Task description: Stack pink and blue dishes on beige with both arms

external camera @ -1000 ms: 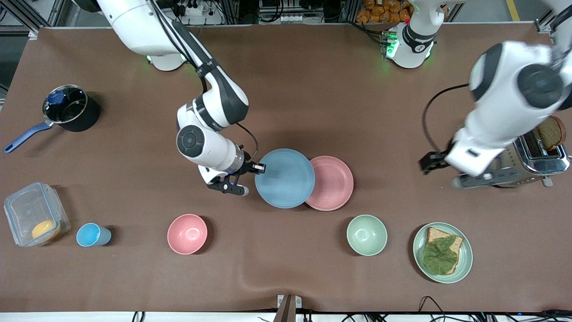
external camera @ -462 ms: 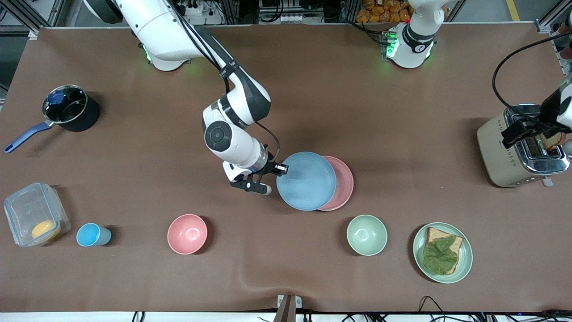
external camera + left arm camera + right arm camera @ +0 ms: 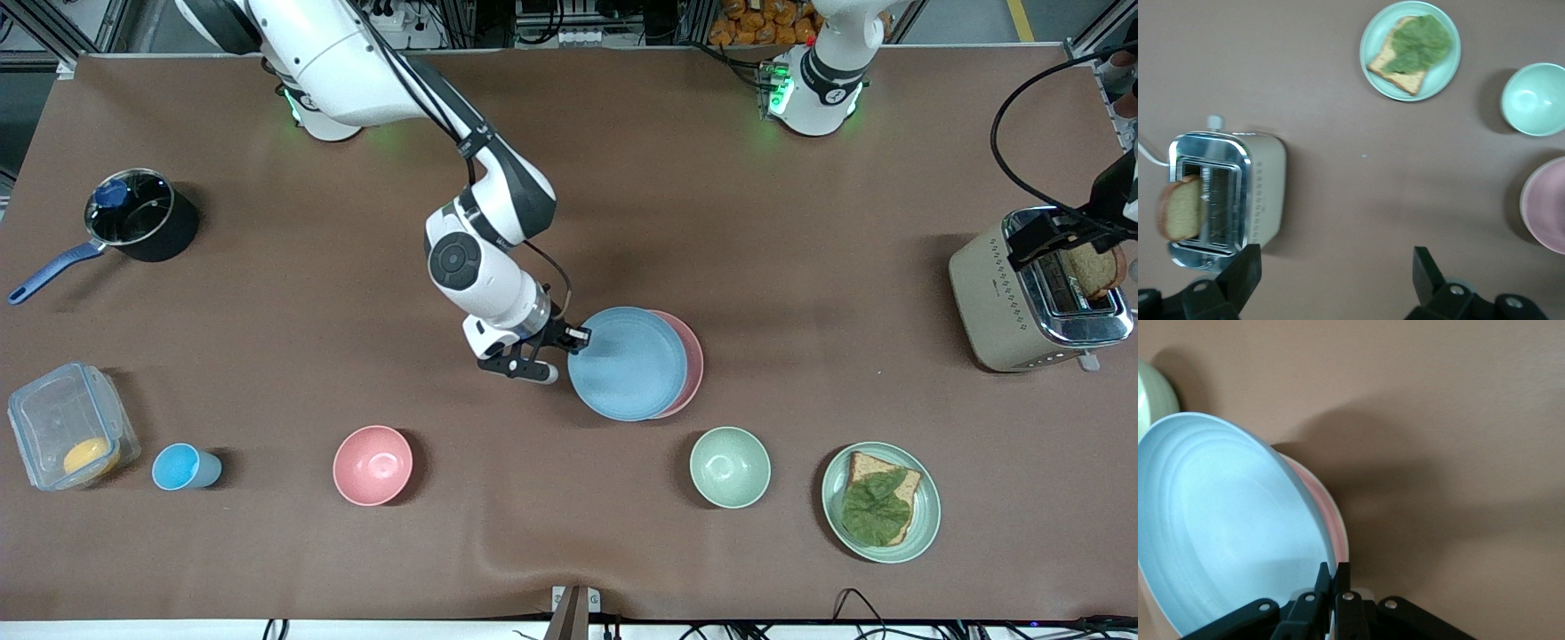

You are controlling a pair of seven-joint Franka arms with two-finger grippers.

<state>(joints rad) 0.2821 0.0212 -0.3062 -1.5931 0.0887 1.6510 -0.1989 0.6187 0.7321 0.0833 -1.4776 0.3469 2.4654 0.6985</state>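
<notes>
The light blue plate [image 3: 627,363] hangs slightly tilted over the pale pink plate [image 3: 693,364] and covers most of it. My right gripper [image 3: 576,338] is shut on the blue plate's rim at the side toward the right arm's end of the table. In the right wrist view the fingers [image 3: 1328,577] pinch the blue plate [image 3: 1225,533], and the pink plate [image 3: 1321,497] shows just beneath it. No beige plate shows; it is hidden or out of view. My left gripper [image 3: 1053,236] hangs open and empty over the toaster [image 3: 1031,298], its fingers wide apart [image 3: 1336,267].
A pink bowl [image 3: 372,465], green bowl [image 3: 730,467] and green plate with bread and a leaf [image 3: 880,502] stand nearer the front camera. A blue cup [image 3: 182,467], a clear container [image 3: 67,427] and a dark pot [image 3: 142,216] are at the right arm's end.
My right arm has carried the blue plate sideways over the pink plate, which it now mostly covers. The left arm has drawn back over the toaster.
</notes>
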